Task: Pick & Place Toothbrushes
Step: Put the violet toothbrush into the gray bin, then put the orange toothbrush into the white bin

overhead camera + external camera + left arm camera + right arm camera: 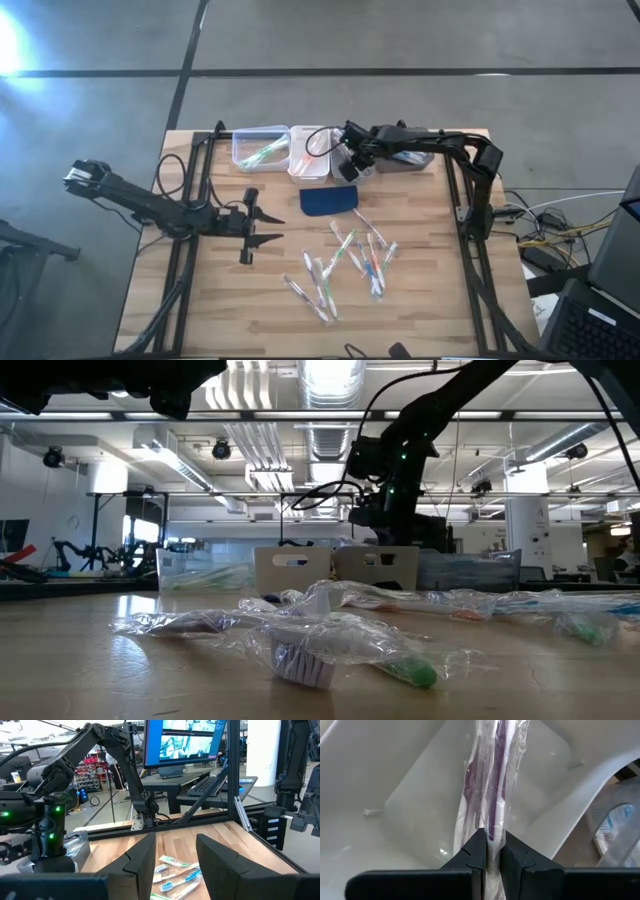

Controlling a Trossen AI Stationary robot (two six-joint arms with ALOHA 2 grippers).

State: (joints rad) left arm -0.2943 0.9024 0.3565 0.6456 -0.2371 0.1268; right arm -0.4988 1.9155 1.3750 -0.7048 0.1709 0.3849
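Right gripper (492,851) pinches wrapped toothbrush (492,775) above white bin (420,795); left gripper (268,228) parted, empty.

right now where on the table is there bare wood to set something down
Bare wood lies along the near edge of the wooden table, in front of the waiting open left gripper, and between that gripper and the clear plastic bin. It is crowded right of centre: wrapped toothbrushes scattered below the dark blue pad, and the right gripper over the white bin.
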